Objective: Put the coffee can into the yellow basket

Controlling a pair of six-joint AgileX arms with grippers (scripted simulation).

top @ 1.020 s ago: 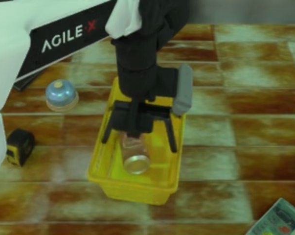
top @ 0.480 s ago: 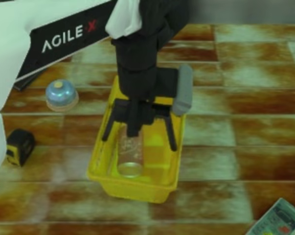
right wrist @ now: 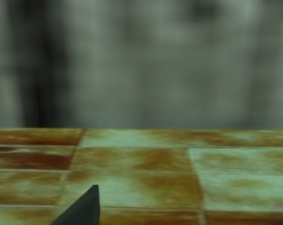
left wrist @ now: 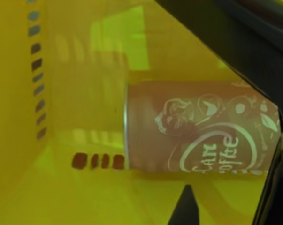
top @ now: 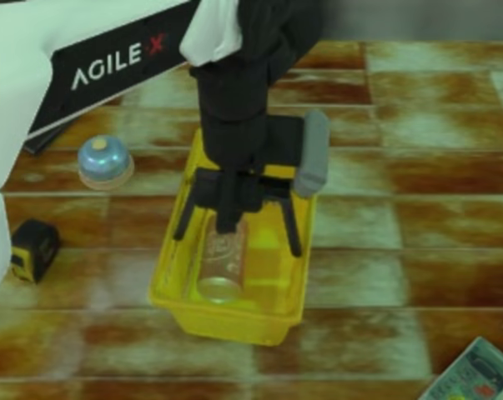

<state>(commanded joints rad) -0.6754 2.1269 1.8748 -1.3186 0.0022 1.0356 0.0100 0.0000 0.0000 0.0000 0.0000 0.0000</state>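
The yellow basket sits mid-frame on the tabletop. The left gripper hangs over it, fingers spread, hiding its far half. The coffee can lies inside. A bell and tape measure sit well apart at left.

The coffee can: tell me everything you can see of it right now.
The coffee can is a slim tan-orange drink can with pale swirly print and lettering, plain in the left wrist view. It looks like metal, with a shiny silvery base facing up toward the top camera. It sits inside the yellow basket, toward the basket's near wall, tilted. The left gripper is right over its far end; whether the fingers touch it cannot be told.
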